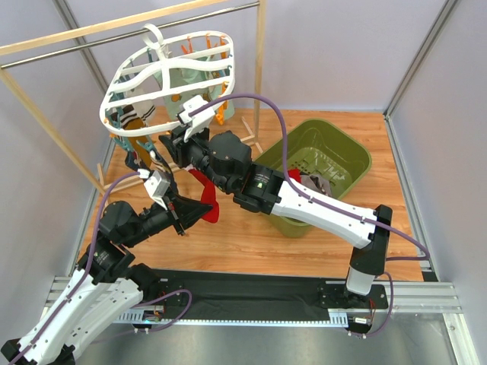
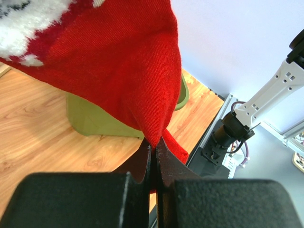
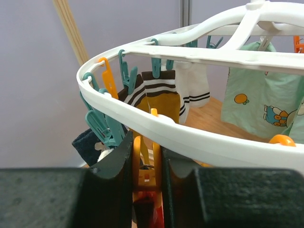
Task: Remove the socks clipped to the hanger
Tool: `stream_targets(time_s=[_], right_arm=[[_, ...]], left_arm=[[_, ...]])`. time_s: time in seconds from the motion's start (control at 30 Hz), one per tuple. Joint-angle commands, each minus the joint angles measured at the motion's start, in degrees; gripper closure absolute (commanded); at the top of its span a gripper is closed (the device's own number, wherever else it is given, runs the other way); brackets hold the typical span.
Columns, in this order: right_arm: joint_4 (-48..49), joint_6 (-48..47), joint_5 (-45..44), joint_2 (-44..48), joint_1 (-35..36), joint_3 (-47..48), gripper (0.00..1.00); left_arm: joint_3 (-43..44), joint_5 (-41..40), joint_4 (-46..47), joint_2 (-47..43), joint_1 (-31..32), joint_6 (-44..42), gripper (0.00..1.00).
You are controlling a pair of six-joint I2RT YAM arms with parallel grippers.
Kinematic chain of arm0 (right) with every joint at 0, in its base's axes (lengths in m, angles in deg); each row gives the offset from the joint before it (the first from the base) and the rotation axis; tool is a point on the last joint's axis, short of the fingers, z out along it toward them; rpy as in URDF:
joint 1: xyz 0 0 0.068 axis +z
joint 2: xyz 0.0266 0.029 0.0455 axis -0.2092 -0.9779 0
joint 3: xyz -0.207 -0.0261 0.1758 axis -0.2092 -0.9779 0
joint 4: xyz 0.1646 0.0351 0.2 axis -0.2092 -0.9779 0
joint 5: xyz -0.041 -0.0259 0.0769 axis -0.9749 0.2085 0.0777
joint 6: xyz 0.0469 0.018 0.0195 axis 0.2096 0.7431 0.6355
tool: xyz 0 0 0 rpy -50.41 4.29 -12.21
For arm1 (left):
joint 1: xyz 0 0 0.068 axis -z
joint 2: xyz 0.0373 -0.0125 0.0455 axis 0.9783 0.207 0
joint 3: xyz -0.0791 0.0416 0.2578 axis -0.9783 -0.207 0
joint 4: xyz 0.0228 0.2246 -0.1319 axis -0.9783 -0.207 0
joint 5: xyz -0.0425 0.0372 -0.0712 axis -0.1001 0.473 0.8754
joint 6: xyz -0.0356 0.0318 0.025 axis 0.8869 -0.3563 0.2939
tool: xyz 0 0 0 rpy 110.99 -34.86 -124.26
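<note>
Tightly between left fingers (image 2: 140, 164): red sock (image 2: 114, 66).

An olive-green bin (image 1: 344, 152) sits on the wooden tabletop (image 1: 304, 243), right of the wood-and-metal rail frame (image 1: 76, 33).

The left arm (image 1: 72, 304) and right arm (image 1: 327, 209) are wearing smooth white shells between bulky black joints. Purple cables (image 1: 281, 122) are looping along each, a small green light (image 1: 261, 182) is glowing on the right forearm, and the left tool (image 2: 153, 152) and right tool (image 3: 145, 156) are showing matte black fingers (image 3: 114, 166)
</note>
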Motion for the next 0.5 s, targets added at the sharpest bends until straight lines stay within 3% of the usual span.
stream_targets(time_s=[0.0,0.47], right_arm=[[3.84,0.97,-1.49,1.26,0.42,1.29,1.00],[3.23,1.76,-0.35,1.87,0.33,0.50,0.99]], left_arm=[[0.42,0.44,0.89,0.13,-0.18,-0.91,1.00],[0.07,0.26,1.06,-0.22,-0.18,-0.65,1.00]])
